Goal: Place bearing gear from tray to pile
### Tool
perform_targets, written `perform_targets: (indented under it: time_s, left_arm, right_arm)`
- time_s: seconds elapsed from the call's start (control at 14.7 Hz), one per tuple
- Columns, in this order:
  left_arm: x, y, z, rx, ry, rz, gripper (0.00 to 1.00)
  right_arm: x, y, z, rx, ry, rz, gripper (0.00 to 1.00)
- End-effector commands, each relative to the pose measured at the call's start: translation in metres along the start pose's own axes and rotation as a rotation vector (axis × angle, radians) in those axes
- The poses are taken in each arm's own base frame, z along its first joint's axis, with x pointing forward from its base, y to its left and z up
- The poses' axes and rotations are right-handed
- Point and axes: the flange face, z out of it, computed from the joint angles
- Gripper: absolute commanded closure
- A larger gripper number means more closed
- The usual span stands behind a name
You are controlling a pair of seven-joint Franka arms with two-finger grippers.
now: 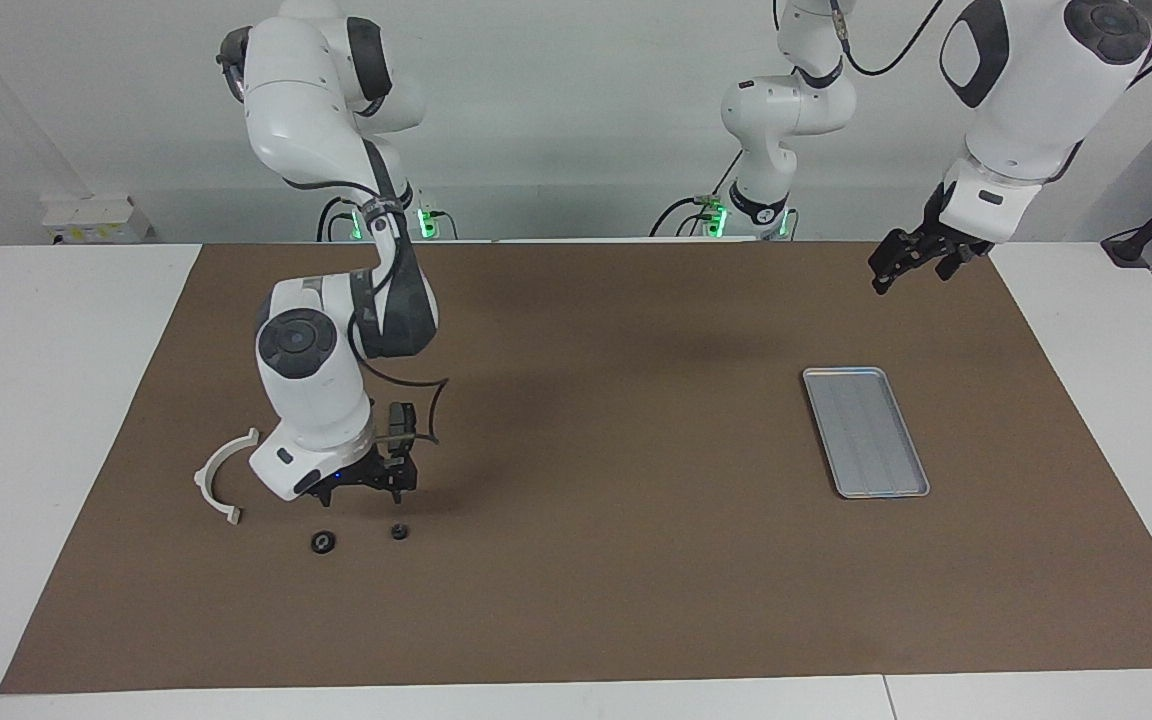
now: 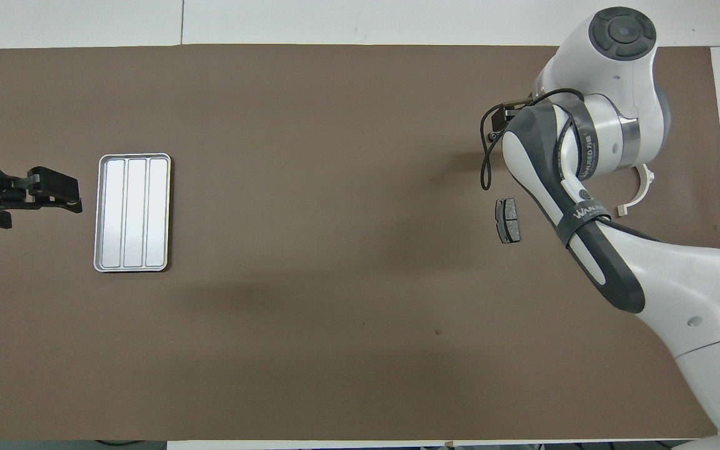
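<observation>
Right arm low over the parts pile, tray bare.

The brown mat (image 1: 586, 450) carries the silver tray (image 1: 865, 431) toward the left arm's end. The left gripper (image 1: 911, 262) hangs open, waiting, near the tray. The right gripper (image 1: 383, 482) is just above two small black gears (image 1: 324, 542); it is open. A white curved bracket (image 1: 219, 478) lies beside them.
</observation>
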Motion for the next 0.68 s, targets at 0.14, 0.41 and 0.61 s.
perform_targets:
  time_s: [0.14,0.41,0.61]
  left_arm:
    - [-0.006,-0.001,-0.004,-0.011,0.004,0.005,0.0]
    - [-0.006,0.0,-0.004,-0.011,0.004,0.007,0.0]
    - [-0.006,-0.001,-0.004,-0.011,0.004,0.005,0.0]
  right_arm:
    - [-0.029,0.025,-0.056,0.013,-0.014,-0.011,0.0]
    - [-0.093,0.059,-0.127,0.086,0.017,-0.057,0.0]
    - [-0.13,0.067,-0.183,0.085,0.0,-0.054,0.0]
